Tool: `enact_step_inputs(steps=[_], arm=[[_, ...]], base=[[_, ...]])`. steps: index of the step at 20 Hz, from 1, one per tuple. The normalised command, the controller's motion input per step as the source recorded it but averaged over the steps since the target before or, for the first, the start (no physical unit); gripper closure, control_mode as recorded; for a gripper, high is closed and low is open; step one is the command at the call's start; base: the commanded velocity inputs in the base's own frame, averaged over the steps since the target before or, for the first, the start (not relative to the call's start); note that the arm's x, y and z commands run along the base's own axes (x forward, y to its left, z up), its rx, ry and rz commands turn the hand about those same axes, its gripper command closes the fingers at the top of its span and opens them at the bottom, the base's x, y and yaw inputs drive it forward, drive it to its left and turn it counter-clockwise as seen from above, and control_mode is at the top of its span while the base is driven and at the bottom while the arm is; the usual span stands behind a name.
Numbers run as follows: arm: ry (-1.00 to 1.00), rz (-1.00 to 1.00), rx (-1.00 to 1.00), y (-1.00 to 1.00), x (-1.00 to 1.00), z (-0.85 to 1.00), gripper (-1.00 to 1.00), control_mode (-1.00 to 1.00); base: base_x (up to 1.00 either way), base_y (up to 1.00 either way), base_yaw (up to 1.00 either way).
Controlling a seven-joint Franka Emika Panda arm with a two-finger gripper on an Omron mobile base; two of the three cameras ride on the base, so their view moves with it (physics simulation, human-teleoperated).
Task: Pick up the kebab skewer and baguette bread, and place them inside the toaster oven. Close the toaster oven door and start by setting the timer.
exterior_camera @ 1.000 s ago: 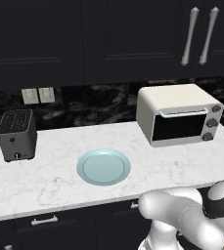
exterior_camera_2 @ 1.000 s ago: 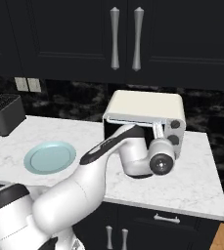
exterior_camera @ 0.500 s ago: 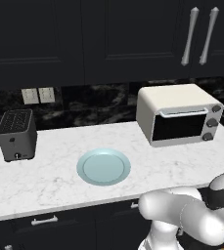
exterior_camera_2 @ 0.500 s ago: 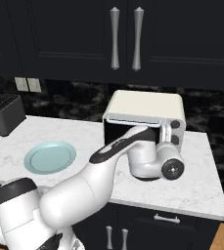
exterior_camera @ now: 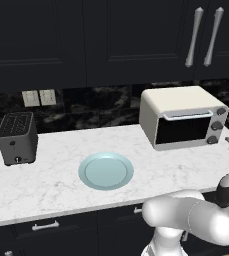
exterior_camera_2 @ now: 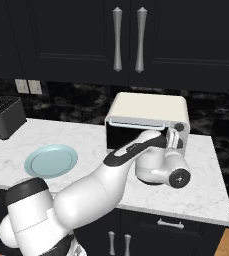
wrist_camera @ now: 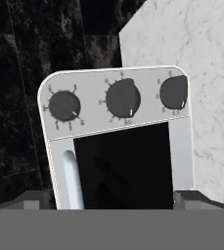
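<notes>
From the left base view I see a pale blue plate (exterior_camera: 106,170) at centre and a dark slot toaster (exterior_camera: 17,137) at left. The toaster oven (exterior_camera: 181,116) sits upper right, its door (exterior_camera: 183,128) shut. In the hand view my gripper (wrist_camera: 114,199) stands spread wide, holding nothing, the knob panel (wrist_camera: 116,100) just above the fingertips (wrist_camera: 33,198).

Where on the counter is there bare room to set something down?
Bare marble lies between the slot toaster and the plate, and between the plate and the toaster oven. It is also bare in front of the oven, where the hand hovers.
</notes>
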Motion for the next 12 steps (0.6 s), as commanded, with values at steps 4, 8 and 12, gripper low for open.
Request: enact_step_inputs(steps=[4, 8, 12], arm=[[-0.08, 0.0, 0.13, -0.04, 0.06, 0.0, -1.0, -1.0], [-0.08, 0.0, 0.11, -0.03, 0.0, -0.08, -1.0, -1.0], [-0.05, 0.0, 0.04, 0.0, 0.11, -0.14, -1.0, -1.0]], base=[[0.0, 0.0, 0.0], [0.0, 0.0, 0.0], [0.0, 0.0, 0.0]])
